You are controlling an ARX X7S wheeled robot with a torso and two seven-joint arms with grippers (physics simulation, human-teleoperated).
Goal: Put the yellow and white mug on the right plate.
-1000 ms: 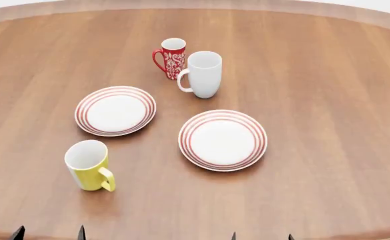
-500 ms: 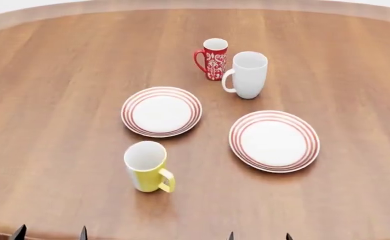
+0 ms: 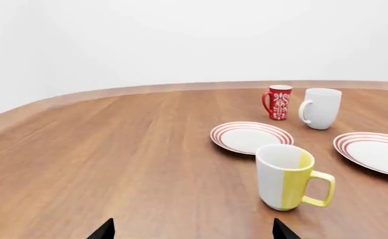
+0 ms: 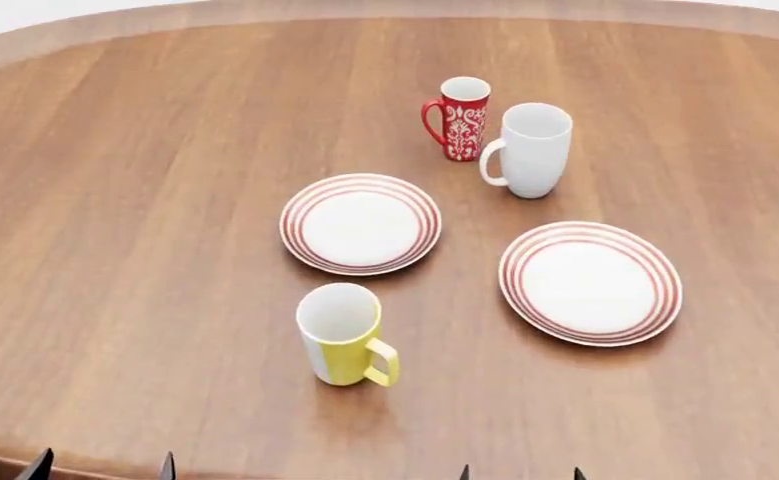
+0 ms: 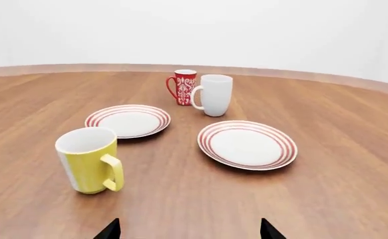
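Meanwhile the view has swung left, bringing the yellow and white mug (image 4: 342, 333) nearer centre, the right plate (image 4: 591, 283) at its 3 o'clock; both end effectors released, grasping nothing.

We count three mugs | one yellow and white mug (image 4: 341, 335), lower centre | one red patterned mug (image 4: 463, 118), upper centre | one white mug (image 4: 535, 150) beside it | two red-ringed plates: left plate (image 4: 360, 224), centre; right plate (image 4: 589, 282), right of centre.

Bare counter (image 4: 122, 250) around yellow mug (image 4: 342, 335) and right plate (image 4: 591, 283); left plate (image 4: 360, 224) just beyond mug.
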